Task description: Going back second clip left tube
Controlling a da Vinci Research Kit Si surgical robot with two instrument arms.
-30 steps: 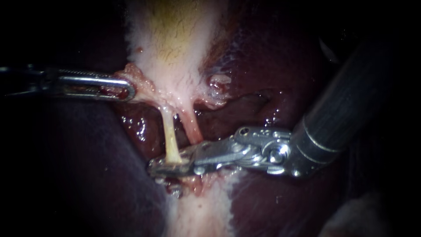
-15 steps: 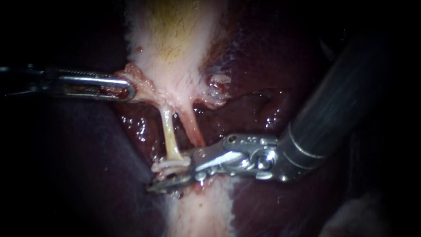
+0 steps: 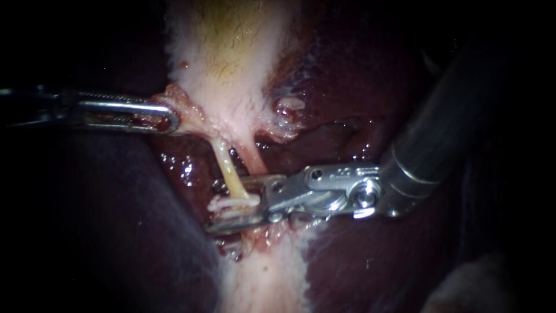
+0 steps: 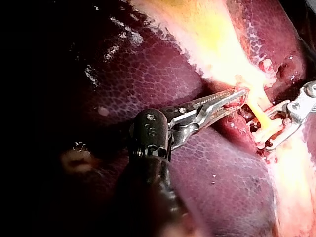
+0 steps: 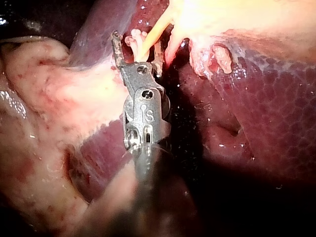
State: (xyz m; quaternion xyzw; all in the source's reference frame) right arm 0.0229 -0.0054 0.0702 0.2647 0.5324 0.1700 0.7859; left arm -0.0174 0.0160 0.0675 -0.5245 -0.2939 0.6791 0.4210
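Note:
The yellowish left tube [image 3: 227, 168] runs down from the gallbladder's pale neck [image 3: 226, 110], beside the pinker right tube [image 3: 252, 161]. A white clip [image 3: 233, 203] sits across the left tube's lower end. My right instrument [image 3: 215, 207] comes in from the right with its jaws open, one on each side of the clip and the tube [image 5: 152, 32]; in its own wrist view the jaws [image 5: 137, 42] straddle the tube. My left instrument [image 3: 169, 119] reaches in from the left, shut on the tissue at the gallbladder's neck [image 4: 239, 97] and holding it stretched.
Dark red liver [image 3: 347, 87] surrounds the site, wet and glistening under the tubes. The pale yellow gallbladder [image 3: 231, 40] lies above. A white band of tissue [image 3: 260, 278] runs below the clip. My right instrument's thick shaft [image 3: 452, 127] crosses the upper right.
The right instrument's jaws, closed across the left tube one second ago, have opened and left a white clip on it. They have since lifted slightly and drawn a little right.

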